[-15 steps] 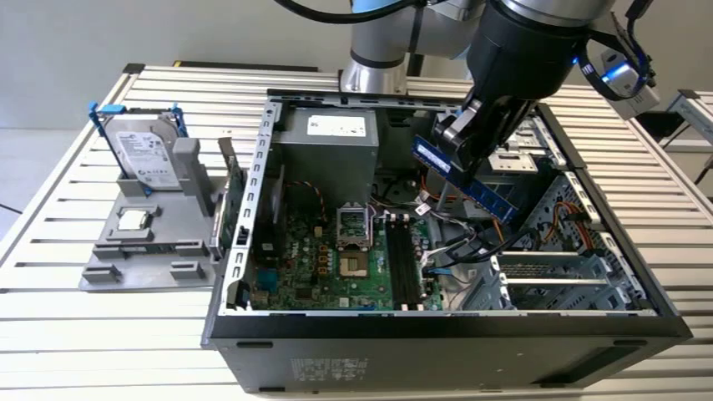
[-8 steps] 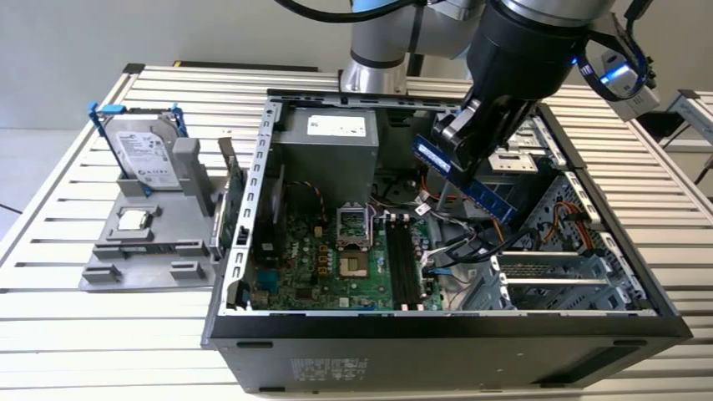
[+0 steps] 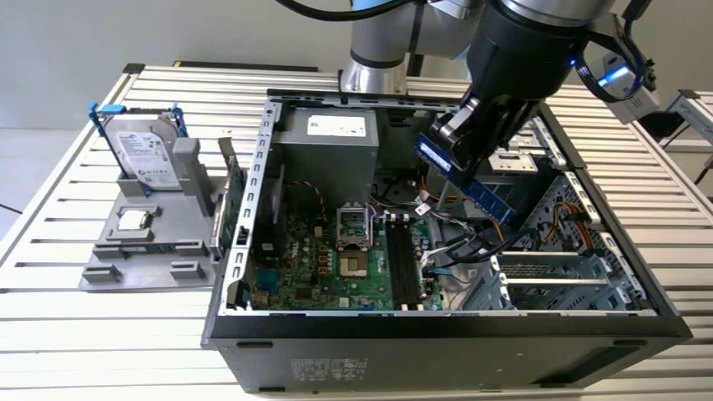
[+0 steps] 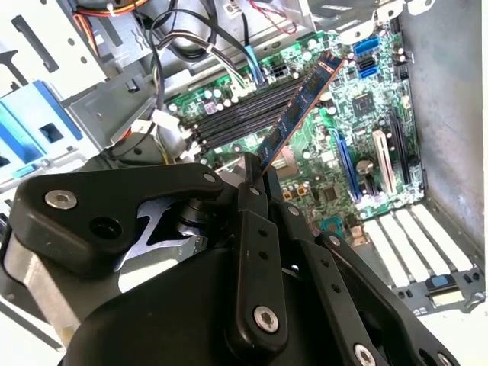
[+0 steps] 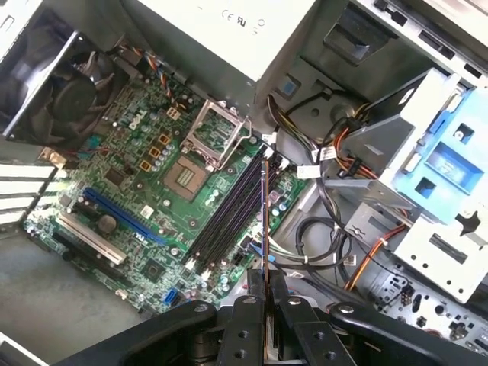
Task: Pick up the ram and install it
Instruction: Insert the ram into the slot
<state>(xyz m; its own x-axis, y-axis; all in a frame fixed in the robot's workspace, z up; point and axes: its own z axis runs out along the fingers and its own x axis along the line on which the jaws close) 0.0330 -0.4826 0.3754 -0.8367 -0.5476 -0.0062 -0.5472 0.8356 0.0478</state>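
Grips the ram (image 4: 301, 103), a flat blue-green stick studded with dark chips, tight in the black end effector (image 4: 258, 177); holds it tilted above the cables beside the long dark memory slots (image 5: 229, 217). Reaches steeply down into the open sheet-metal case (image 3: 446, 338) on the slatted worktop (image 3: 112, 334). White label (image 3: 336, 125) on the power supply (image 3: 334, 154): unreadable.

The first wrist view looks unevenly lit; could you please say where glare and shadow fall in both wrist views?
First wrist view: the power supply glares white, the fan sits in shadow. Second wrist view: the ram in the tool is well lit, the case wall dimmer.
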